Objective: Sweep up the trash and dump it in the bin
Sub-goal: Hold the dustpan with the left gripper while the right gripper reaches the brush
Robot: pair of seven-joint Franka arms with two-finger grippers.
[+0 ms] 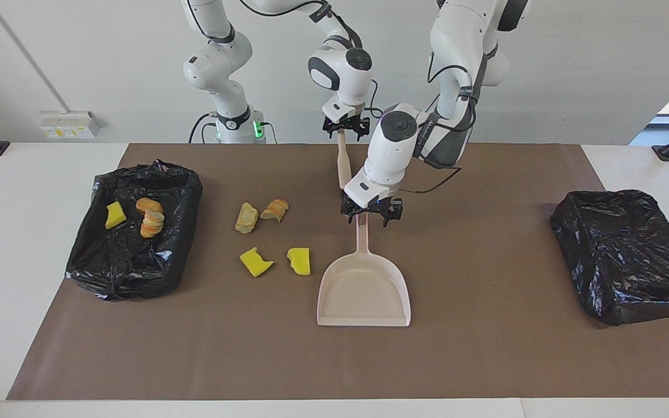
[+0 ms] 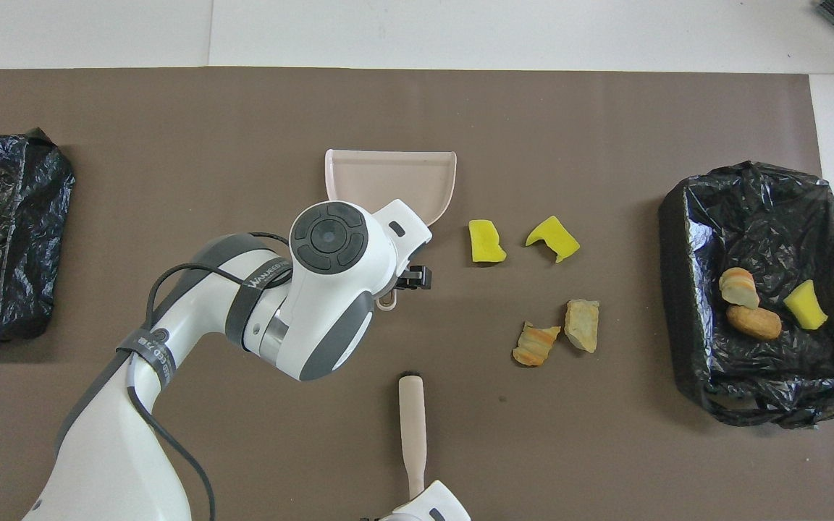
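Now left gripper [image 1: 371,213], jaws spread, is still above dustpan [image 1: 363,290] handle mid-frame; right gripper [image 1: 345,126], also wide, around brush [image 1: 344,162] handle, upper center.

The white tabletop [image 1: 32,244] is covered by a brown mat [image 1: 485,360]. On the mat, a pink-beige dustpan [image 1: 363,290] is laid; four trash chunks [image 1: 256,261] are scattered beside it, and two black-lined bins [image 1: 134,232] are set well apart from it.

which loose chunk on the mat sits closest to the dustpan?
The yellow chunk right beside the dustpan. The other yellow one and the two tan ones lie more toward the bin with trash in it.
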